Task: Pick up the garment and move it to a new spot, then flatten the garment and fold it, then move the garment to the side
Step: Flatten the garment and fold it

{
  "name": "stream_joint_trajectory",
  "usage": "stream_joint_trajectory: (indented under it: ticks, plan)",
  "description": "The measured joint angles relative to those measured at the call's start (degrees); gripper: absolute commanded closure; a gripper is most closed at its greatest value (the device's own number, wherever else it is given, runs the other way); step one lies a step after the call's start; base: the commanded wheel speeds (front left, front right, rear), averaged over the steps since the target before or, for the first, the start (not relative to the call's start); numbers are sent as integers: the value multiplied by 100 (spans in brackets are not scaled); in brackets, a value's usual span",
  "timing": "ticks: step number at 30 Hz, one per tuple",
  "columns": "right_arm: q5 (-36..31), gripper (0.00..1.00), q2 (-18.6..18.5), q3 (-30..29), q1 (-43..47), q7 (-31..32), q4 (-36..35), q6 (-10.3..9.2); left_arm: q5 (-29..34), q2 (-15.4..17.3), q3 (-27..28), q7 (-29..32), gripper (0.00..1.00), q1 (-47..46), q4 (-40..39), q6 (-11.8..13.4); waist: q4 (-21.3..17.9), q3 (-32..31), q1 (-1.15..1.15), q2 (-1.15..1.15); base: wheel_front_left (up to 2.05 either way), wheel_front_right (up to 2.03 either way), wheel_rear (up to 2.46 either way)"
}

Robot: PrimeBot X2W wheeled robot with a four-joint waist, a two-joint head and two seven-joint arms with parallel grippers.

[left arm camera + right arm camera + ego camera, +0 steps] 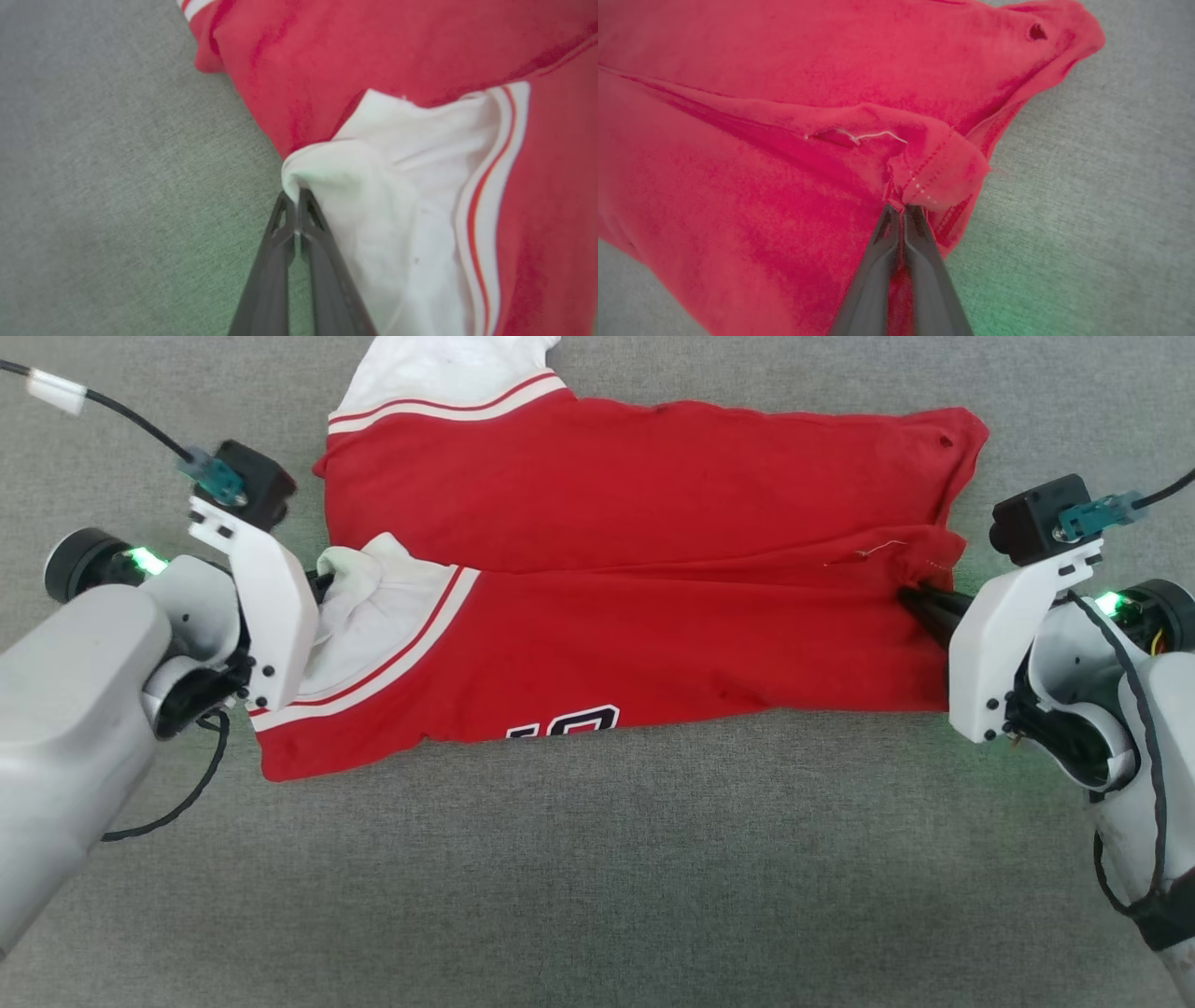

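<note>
**Spotter:** Where's the garment (653, 616)?

**Me:** Mid-frame on the grey surface (597, 877), folded into a band. Its long axis runs left to right, straight between my two arms.

**Spotter:** Grips?

**Me:** The left end effector (295, 205) is clenched on the white cuff (373, 196) at the left end. The right end effector (902, 212) is pinched on the red hem corner (943, 172) at the right end (a loose thread (873, 136) lies just beside it).

**Spotter:** Nearer arm?

**Me:** Neither, as each holds its own end. I judge the next move is for the right end effector to let go and move away.
</note>
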Motion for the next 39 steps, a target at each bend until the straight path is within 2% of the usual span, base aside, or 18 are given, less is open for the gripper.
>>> stream_joint_trajectory:
  ticks: [5,10,14,16,20,29,33,39]
  plan:
    - [49,0,-41,23,-93,-155,246,0,-520,24,-38,261,0,-82,153,0,23,-85,0,0,0,0,0]
    - [62,0,-90,-103,-71,-416,126,-1,-664,189,-68,326,0,-221,29,0,71,-224,0,0,0,0,0]
    - [-55,0,-81,-497,68,-822,-134,0,-793,385,-36,430,0,-225,-185,3,108,-341,0,0,0,0,0]
    - [-113,0,31,-768,205,-1066,-289,-1,-906,511,-7,523,0,-188,-376,103,115,-399,0,0,0,0,0]
    - [-410,0,220,-1232,500,-1485,-702,-1,-1007,767,-26,731,0,49,-961,385,118,-488,0,0,0,0,0]
    - [-1033,0,832,-2139,1294,-2352,-1790,-1,-1402,1393,-57,1000,0,810,-2463,1335,-5,-577,0,0,0,0,0]
    - [-1260,0,1251,-2482,1685,-2539,-2219,-1,-1719,1623,-31,1077,0,1173,-2762,1812,-134,-583,0,0,0,0,0]
    - [-1397,0,1610,-2765,2140,-2487,-2592,-1,-1992,1777,30,1012,0,1495,-2821,2172,-313,-566,0,0,0,0,0]
